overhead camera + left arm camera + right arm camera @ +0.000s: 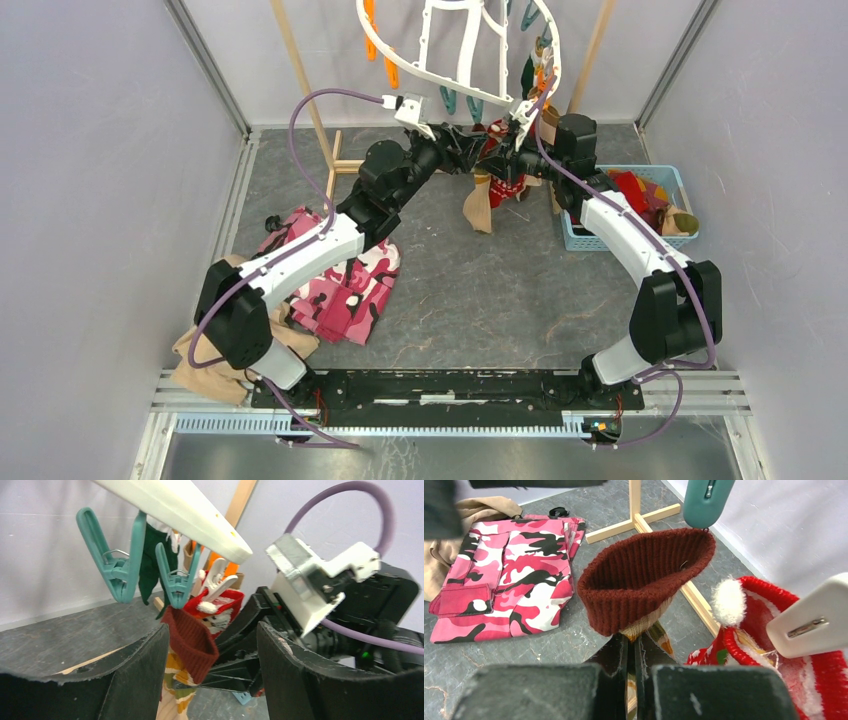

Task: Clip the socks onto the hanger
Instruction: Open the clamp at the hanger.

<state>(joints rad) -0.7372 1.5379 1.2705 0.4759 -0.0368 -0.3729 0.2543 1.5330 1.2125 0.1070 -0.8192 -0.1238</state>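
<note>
Pressed together just below the maroon sock (644, 580), the right gripper (631, 680) pinches its striped leg; the cuff hangs from a teal clip (704, 500) on the hanger (470, 50). Spread around that sock, the left gripper (212, 670) could tug it free if either arm pulls down.

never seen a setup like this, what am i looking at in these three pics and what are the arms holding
These are two robot arms bolted at the near edge of a table. One picture looks down from above and behind them; the other two come from cameras on each wrist.

The right hand is shut on a maroon-cuffed sock, whose cuff hangs from a teal clip on the white hanger. The left hand is open beside that sock, holding nothing. A red and white sock hangs next to it.

On the grey table lie a pink camouflage cloth and a tan cloth, and a blue basket holds more socks.
</note>
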